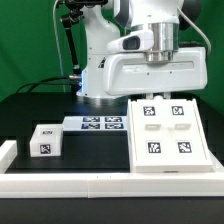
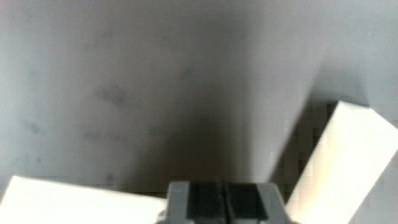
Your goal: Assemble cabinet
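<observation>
The cabinet's big white box shell (image 1: 168,129) lies at the exterior view's right, with several tagged white panels on its top face. One small white tagged drawer block (image 1: 45,142) stands alone at the exterior view's left. My gripper (image 2: 222,204) hangs under the large white hand (image 1: 155,70), behind the shell's far edge. In the wrist view its dark fingers (image 2: 194,205) stand pressed together with nothing between them. That view also shows a white edge of a part (image 2: 347,160) beside the fingers and another white surface (image 2: 63,198) on the other side, over the dark table.
The marker board (image 1: 100,123) lies flat between the drawer block and the shell, in front of the robot's base. A long low white border rail (image 1: 110,183) runs along the front, with a short piece (image 1: 8,150) at the exterior view's left.
</observation>
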Controlling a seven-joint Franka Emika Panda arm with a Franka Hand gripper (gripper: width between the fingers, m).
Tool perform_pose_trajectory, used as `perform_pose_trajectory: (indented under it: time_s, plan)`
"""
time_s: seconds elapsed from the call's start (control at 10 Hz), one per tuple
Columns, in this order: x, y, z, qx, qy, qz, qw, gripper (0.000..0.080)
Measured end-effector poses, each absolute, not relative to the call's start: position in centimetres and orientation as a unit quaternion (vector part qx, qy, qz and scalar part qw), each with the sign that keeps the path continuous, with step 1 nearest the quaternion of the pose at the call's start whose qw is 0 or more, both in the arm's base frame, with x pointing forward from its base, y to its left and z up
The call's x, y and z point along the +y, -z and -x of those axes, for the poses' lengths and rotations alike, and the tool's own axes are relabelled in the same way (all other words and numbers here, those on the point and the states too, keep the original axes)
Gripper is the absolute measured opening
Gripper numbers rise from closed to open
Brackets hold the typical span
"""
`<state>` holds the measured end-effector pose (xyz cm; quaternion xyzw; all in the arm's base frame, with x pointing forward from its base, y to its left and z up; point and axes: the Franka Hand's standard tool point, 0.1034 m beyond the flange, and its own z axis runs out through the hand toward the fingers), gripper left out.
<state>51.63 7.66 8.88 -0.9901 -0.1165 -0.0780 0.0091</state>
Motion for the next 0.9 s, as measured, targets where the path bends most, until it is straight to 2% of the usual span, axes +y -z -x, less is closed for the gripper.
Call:
perform_pose_trajectory:
  time_s: [0.3, 0.7, 0.9]
  plan:
    - [7.9, -10.7, -52.3, -0.12, 0.083, 0.989, 0.008, 0.0002]
    - [7.9, -10.6, -52.3, -0.12, 0.082, 0.989, 0.008, 0.0002]
    - [7.9, -11.9, -53.0, -0.119, 0.07, 0.99, 0.007, 0.0002]
